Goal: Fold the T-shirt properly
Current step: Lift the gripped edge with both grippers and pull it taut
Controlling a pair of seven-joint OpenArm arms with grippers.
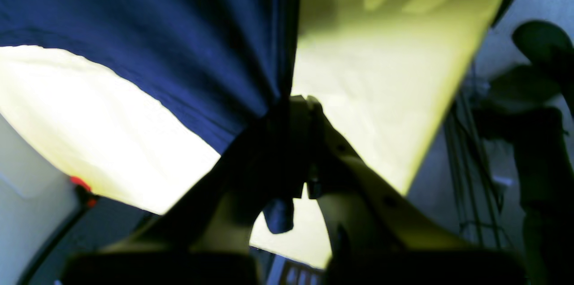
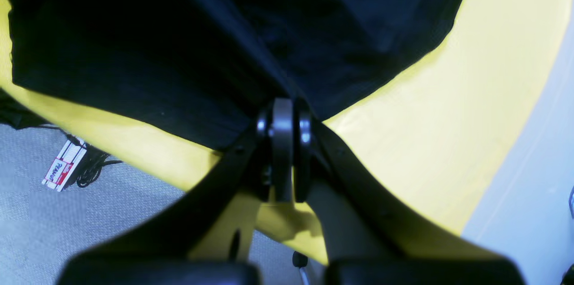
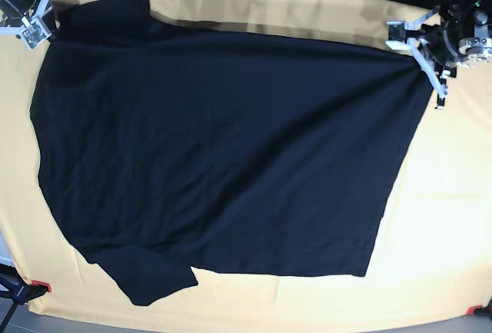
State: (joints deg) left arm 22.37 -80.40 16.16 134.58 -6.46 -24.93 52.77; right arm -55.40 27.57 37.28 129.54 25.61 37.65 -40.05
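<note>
A: The T-shirt [image 3: 223, 156] lay spread nearly flat across the yellow cloth [image 3: 453, 218], covering most of it, with one sleeve poking out at the near left edge.

B: So no fold was in place?

A: None that showed. By my reckoning the task was barely started: the shirt was stretched out, and every fold was left to do.

B: And the arms?

A: Both sat at the far corners. The left gripper [image 3: 429, 68], on the right side of the base view, had its jaws pinched tight on the shirt's far corner; its wrist camera showed the fabric gathered into pleats right at the tips [image 1: 287, 101].

B: The other one?

A: The right gripper [image 3: 34, 29] was at the far left corner, clamped on a pinch of dark cloth [image 2: 282, 110], the shirt fanning away from it over the yellow.
</note>
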